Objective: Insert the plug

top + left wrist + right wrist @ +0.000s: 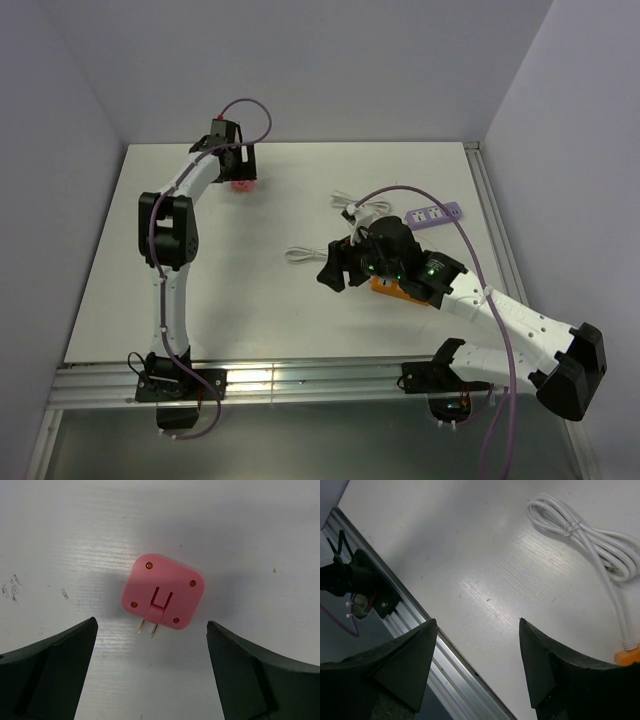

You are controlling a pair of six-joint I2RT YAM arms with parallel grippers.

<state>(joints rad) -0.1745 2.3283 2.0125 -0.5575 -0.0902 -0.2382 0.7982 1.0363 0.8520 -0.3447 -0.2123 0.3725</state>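
Found right gripper [477, 625] over mid-table [250, 300], toward the right edge, fingers apart, holding nothing. Noted white cord [572, 526] with orange end lying beside it, then purple strip [434, 213] farther back, nearer the right edge. Found left gripper [240, 165] at the far edge, left of centre, spread wide around pink plug [163, 592], not touching it.

**Pink plug [163, 592] unplugged, power strip [434, 213] well apart**

Plug: rounded square body, four orange dots near corners, two brass prongs sticking out from lower edge. Lying flat at far left of table [270, 310]. Power strip: purple-white, lying flat at far right, slightly angled.
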